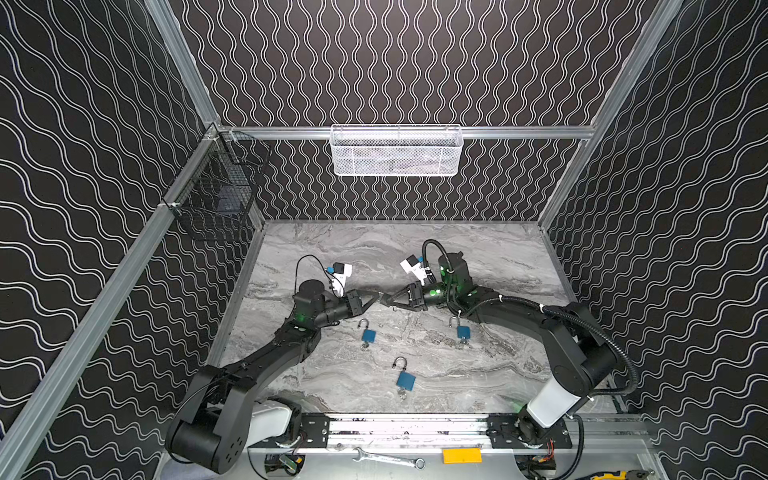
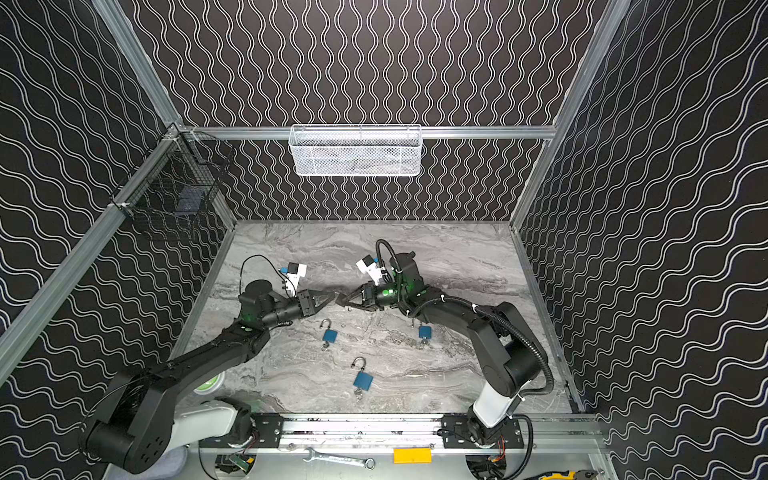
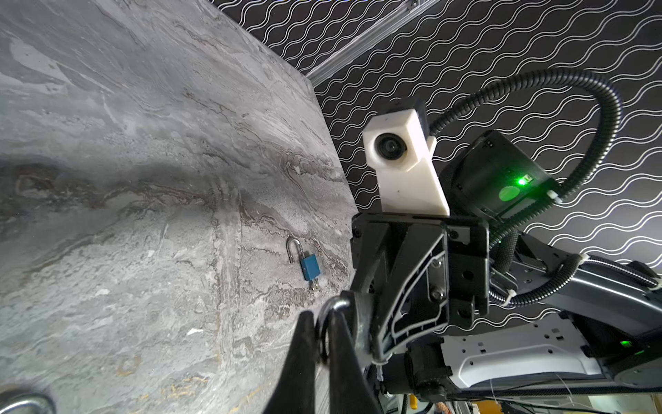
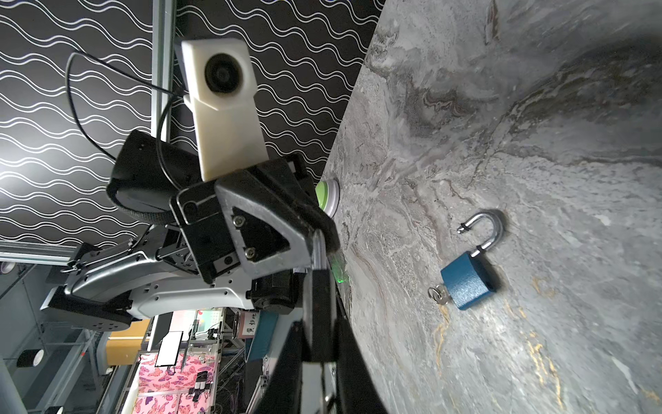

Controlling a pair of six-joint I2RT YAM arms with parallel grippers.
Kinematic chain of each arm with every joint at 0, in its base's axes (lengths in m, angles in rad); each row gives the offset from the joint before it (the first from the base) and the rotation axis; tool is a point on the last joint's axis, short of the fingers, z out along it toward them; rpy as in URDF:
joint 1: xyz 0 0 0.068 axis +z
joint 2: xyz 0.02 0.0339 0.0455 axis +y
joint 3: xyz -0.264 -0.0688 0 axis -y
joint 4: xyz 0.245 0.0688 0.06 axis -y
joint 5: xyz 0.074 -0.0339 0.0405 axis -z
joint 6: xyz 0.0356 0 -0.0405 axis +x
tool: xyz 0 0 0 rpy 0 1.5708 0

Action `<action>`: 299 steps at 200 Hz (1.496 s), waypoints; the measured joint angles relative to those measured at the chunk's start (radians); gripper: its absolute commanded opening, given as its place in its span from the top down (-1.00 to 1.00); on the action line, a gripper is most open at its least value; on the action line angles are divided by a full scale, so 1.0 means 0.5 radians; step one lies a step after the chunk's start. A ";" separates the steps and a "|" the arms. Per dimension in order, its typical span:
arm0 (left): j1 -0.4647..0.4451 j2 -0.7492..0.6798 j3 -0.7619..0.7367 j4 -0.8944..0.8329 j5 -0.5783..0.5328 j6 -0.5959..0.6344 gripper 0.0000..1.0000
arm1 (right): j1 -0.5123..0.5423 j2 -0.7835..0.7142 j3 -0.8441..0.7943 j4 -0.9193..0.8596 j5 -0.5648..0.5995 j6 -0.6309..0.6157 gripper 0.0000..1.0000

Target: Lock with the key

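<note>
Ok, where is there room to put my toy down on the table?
Best is the bare strip of table between the back wall and both arms. There's also room at the front left, between the left arm and the front padlock. The middle is crowded: left hand meets right hand, with two more padlocks just in front.

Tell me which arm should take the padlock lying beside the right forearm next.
Right, probably. That padlock lies close beside the right arm; the left tool, now tip to tip with the right tool, would have to reach over to the right side.
</note>
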 measured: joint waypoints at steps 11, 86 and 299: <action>0.000 0.012 -0.007 0.034 0.001 -0.030 1.00 | -0.002 0.003 0.000 0.009 -0.002 0.009 1.00; 0.000 -0.018 0.037 -0.025 -0.043 -0.015 1.00 | -0.007 0.008 0.068 -0.032 -0.006 -0.005 1.00; 0.055 0.077 0.042 -0.005 0.197 -0.031 0.73 | -0.002 -0.031 -0.062 0.092 0.033 -0.115 1.00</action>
